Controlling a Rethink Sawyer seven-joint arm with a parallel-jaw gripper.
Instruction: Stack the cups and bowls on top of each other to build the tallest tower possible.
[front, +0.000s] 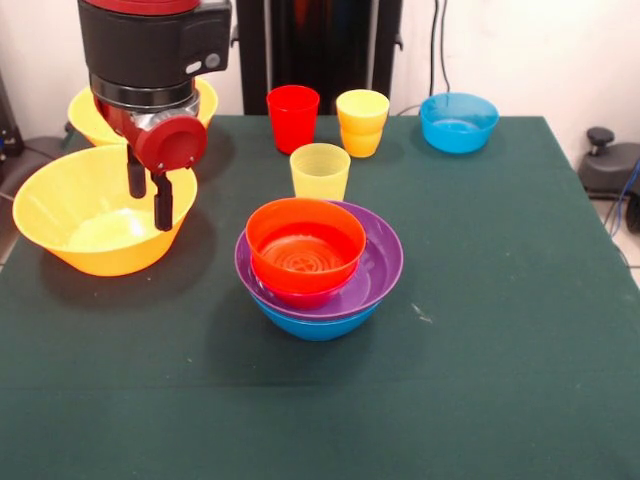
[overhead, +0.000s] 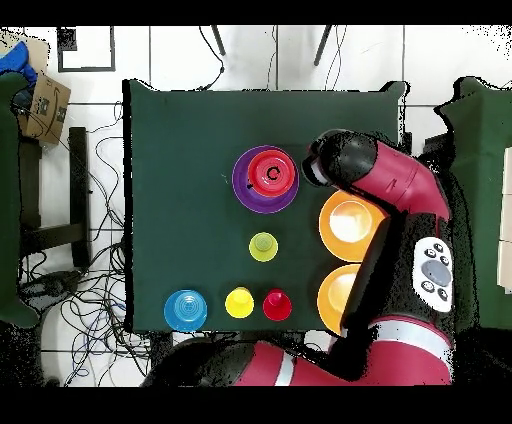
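My gripper (front: 148, 195) hangs with its two fingers parted and nothing between them, beside the large yellow bowl (front: 98, 222) at the table's (front: 500, 400) side edge. I judge these plastic pieces light, stiff and slippery; a rim pinch should serve best. The tower (front: 318, 262) sits mid-table: orange-red and pink bowls nested in purple, then blue. I count seven bowls, and three cups showing near the robot's edge, one looking doubled.
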